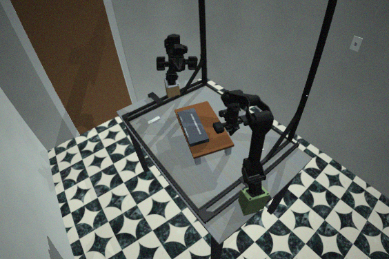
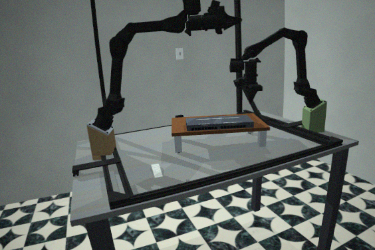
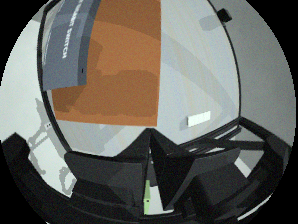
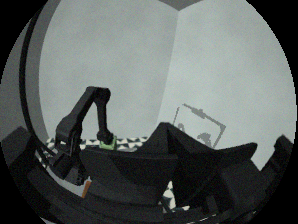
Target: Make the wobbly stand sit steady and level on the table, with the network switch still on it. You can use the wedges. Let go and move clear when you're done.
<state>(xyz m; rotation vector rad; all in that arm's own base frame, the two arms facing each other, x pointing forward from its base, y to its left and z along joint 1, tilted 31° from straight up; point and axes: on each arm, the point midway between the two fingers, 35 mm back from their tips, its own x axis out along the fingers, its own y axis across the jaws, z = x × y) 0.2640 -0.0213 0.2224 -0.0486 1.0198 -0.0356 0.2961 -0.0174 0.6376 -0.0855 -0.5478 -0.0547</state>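
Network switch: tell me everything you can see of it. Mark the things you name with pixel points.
The network switch (image 1: 192, 127) (image 2: 221, 122) (image 3: 70, 45) is a flat, oblong, dark blue-grey box, apparently metal, with pale lettering on top, including "SWITCH", and dark ports along one long side. It lies upright and unheld on the orange-brown stand top (image 1: 218, 142) (image 2: 179, 126) (image 3: 125, 60), off-centre towards one edge. Only the stand visibly touches it.
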